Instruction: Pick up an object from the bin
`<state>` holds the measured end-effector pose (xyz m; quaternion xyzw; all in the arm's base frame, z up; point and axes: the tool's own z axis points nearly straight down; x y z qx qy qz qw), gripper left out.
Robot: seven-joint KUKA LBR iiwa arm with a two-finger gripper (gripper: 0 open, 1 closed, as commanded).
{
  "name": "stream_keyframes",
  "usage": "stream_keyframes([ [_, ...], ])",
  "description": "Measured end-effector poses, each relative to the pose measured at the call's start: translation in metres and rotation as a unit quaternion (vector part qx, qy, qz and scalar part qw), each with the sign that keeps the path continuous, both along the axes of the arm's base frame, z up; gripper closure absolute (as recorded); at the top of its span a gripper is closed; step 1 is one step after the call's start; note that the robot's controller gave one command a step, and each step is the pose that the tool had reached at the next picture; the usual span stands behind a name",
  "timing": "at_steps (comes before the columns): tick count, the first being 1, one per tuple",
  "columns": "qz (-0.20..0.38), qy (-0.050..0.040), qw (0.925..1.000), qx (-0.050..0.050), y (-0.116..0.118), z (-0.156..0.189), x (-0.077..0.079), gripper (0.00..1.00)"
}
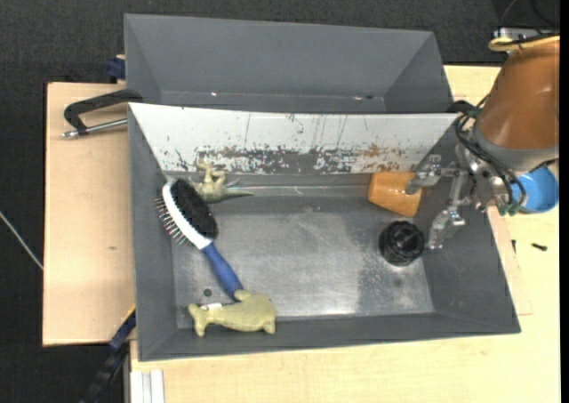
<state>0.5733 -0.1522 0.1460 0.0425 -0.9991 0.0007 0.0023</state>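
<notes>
Currently the orange-covered arm (524, 112) is reaching into the right side of the grey metal bin (302, 263), its jaws hovering beside a round black lid (402, 242) and an orange cup (394, 192); their opening cannot be told.

Here's the bin (293, 254), grey sheet metal, its floor dull and scuffed to a cloudy sheen, its pale back wall (302, 139) scratched and speckled with rusty brown marks. The hairbrush (197, 225) looks plastic, with a smooth blue handle, a white head with matt black bristles on one side and thin dark pins on the other, and the yellowish toy animal (236, 314) looks soft, rubbery and matt. Over on the right, the orange lump (392, 192) is matt, the black round cap (401, 242) has a slight gloss, and the arm's orange cover (524, 112) shines smooth.
</notes>
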Motion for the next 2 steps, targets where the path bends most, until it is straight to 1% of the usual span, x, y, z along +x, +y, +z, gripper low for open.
stream_keyframes([
  [1,-0.034,0.0016,0.9994,0.002,0.0075,-0.0735,-0.0543,0.0],
  [2,-0.033,-0.0035,0.9994,0.001,0.007,-0.0692,-0.0505,1.0],
])
